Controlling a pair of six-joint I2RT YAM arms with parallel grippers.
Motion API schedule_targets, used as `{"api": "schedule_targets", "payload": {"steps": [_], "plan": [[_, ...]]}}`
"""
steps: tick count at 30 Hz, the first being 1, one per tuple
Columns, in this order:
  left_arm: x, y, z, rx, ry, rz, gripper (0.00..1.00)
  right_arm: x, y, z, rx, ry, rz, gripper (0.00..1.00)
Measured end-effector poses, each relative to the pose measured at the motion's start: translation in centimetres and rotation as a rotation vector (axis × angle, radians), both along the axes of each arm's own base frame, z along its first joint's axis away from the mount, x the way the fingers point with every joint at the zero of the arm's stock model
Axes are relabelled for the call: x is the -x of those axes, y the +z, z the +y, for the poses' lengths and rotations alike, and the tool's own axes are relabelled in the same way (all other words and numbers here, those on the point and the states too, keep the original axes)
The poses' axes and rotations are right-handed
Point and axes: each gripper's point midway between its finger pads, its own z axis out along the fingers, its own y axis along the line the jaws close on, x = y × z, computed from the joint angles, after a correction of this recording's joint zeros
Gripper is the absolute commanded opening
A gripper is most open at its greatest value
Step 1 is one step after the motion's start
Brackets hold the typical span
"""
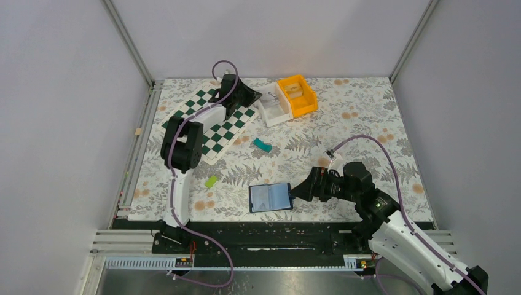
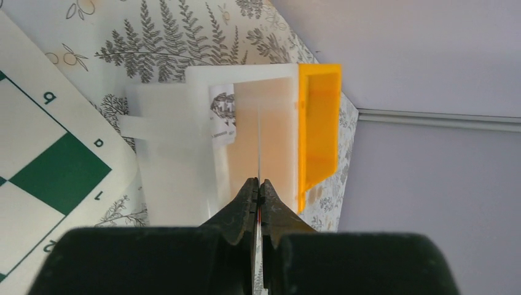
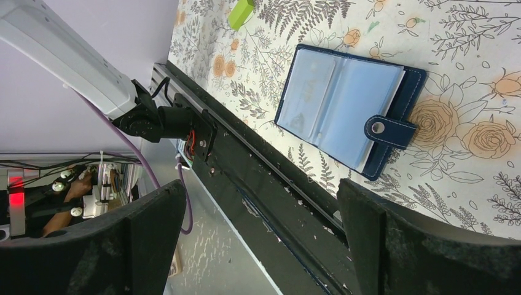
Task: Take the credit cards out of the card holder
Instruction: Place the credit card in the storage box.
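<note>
One flowered table (image 1: 368,123) fills the overhead view. One green-and-white chequered mat (image 1: 212,132) lies on it at upper left. My two arms work over it: the left arm (image 1: 181,147) reaches up the left side and the right arm (image 1: 368,196) comes in from the lower right.

Two bins stand touching at top centre, one orange bin (image 1: 304,101) and one white bin (image 1: 270,114).

One card holder (image 1: 270,197) lies open and flat at lower centre, near the table's bottom edge. Its pale blue inner panels face up and its snap tab points right. I cannot count any cards inside it.

My right pincer (image 1: 297,191) sits just beside that tab, fingers spread wide and holding nothing.

My left pincer (image 1: 249,95) is at top centre by the white bin. It is clamped tight on one credit card (image 2: 259,147), seen edge-on as a thin pale sliver.

Two small blocks lie well apart: one teal block (image 1: 262,145) at centre and one green block (image 1: 211,181) at lower left.
</note>
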Motion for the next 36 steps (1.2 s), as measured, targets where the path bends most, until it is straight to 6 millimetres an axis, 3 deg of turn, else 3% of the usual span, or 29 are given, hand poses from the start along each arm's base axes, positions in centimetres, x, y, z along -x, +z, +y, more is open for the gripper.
{"api": "schedule_targets", "payload": {"steps": [6,14,19,36], "plan": [[-0.8,-1.9,0.2,-0.014,0.026,0.035,0.0,-0.1,0.1,0.0,0.003,0.001,-0.002,1.0],[-2.3,-1.8,-0.2,-0.004,0.035,0.017,0.0,-0.1,0.3,0.0,-0.003,-0.001,-0.011,0.99],[-2.3,-3.0,-0.2,-0.014,0.037,0.043,0.0,-0.2,0.4,-0.1,-0.002,-0.005,-0.018,1.0],[-2.7,-3.1,-1.0,-0.023,0.033,0.04,0.03,0.0,-0.1,-0.3,0.024,0.002,-0.015,0.99]]}}
